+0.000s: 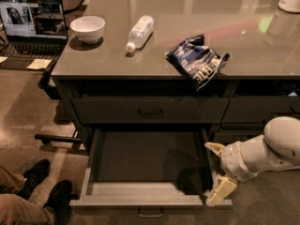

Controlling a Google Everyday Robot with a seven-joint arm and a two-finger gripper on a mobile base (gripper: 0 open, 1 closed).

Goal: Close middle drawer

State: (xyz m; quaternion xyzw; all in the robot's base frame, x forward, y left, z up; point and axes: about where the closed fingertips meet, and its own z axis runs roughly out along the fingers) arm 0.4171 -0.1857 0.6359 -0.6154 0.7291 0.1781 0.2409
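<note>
The wide dark grey-brown middle drawer [140, 200] stands pulled well out at the lower centre of the frame, its grey floor bare. The cream two-finger end effector [218, 170] sits at lower right with its fingers spread, the lower one at the drawer's front right corner. Pushing from that corner (rather than near the centred pull) could skew the drawer and jam it, or a finger could slip off the edge. The crumpled dark blue snack bag [197, 62] on the grey table [187, 13] carries white lettering I cannot read.
</note>
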